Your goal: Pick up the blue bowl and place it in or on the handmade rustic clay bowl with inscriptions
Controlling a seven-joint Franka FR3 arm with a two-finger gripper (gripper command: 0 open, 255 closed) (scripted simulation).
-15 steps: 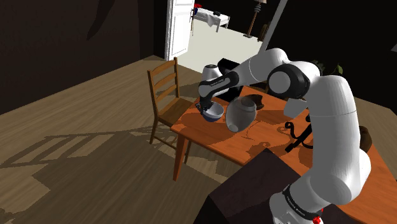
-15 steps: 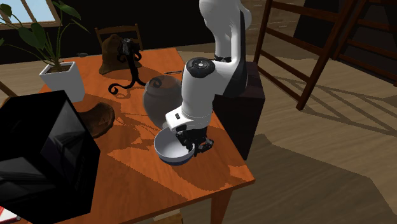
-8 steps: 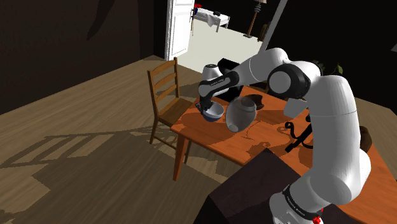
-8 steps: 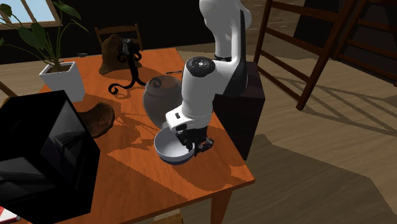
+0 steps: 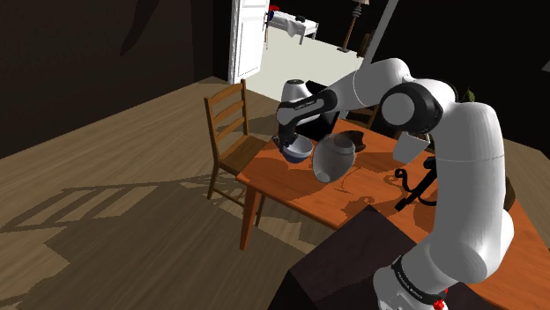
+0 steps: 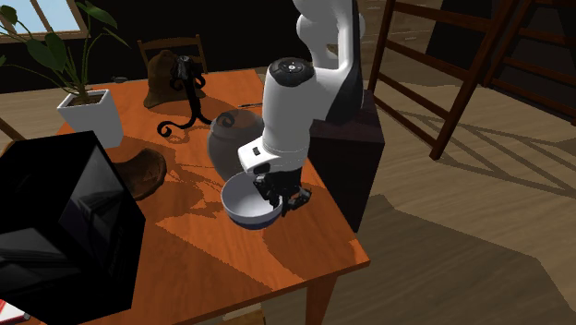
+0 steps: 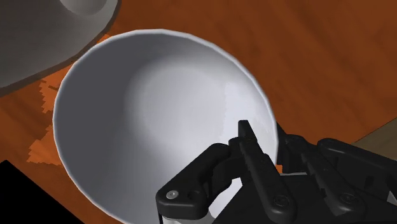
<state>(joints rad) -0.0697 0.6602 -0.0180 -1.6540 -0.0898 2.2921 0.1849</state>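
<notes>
Wooden boards surround an orange-brown table [image 6: 318, 245], which carries everything concerned. Step in hand: the grasp and lift. The gripper [image 6: 279, 195] is clamped on the rim of the blue bowl [image 6: 242, 199] (white within, blue on its underside). One finger [image 7: 249, 145] is inside the wall and the other outside, on the side nearer the table's edge. The bowl sits level, just beside the grey vessel [image 6: 224, 146], the rounded pot that stands nearer than the target, the brown clay bowl. The bowl's base looks just clear of the table.

Judgement on the next move: raise the bowl higher, carry it past the grey vessel to the brown clay bowl, then lower and release. The grip is off-centre, so tilt is the risk. The vessel looks no wider than the bowl, but the blue bowl is to go in or on the clay bowl instead.
</notes>
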